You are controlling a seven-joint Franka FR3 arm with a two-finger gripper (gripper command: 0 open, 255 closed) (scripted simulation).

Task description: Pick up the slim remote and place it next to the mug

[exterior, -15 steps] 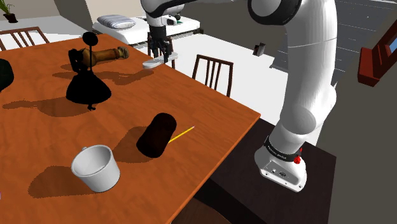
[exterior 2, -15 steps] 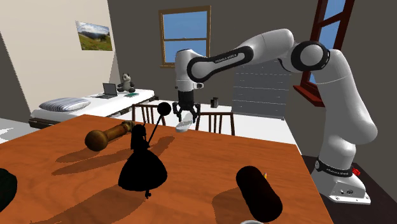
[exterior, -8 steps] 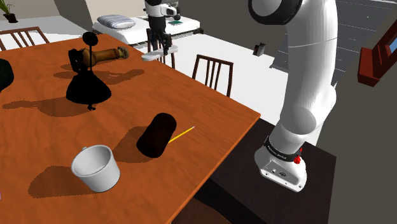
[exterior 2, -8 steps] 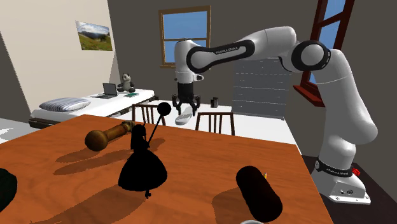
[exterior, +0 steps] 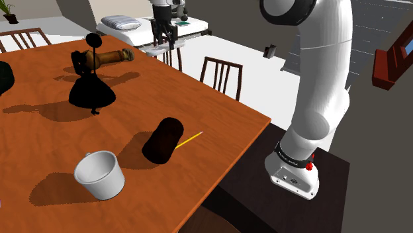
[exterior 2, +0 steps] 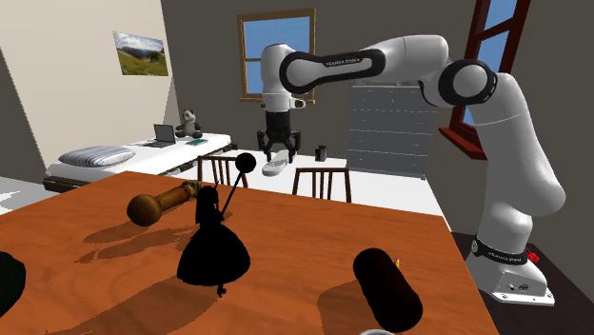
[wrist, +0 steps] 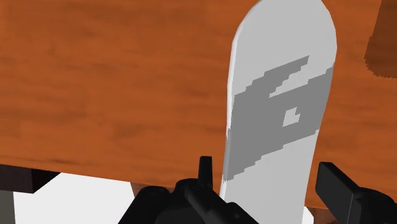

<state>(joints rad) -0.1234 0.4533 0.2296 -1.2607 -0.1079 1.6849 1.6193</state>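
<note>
Aloft: the gripper (exterior 2: 277,155) clasps the slim remote (wrist: 280,108)
Its 2 fingers (wrist: 337,188) pinch it above the table (exterior: 218,132) edge, well apart from the mug (exterior: 99,174); the wrist view reveals its grey patch; the arm (exterior 2: 409,59) lettering is readable.

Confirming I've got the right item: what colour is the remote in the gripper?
The remote is white with a jagged grey patch mid-body; clearest in the wrist view.

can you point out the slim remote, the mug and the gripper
slim remote (wrist: 261,127): wrist view, on the grey patch around its middle.
mug (exterior: 106,185): shoulder view, on its white outer wall below the rim.
gripper (exterior 2: 277,158): second exterior view, midway between its fingertips.
</note>
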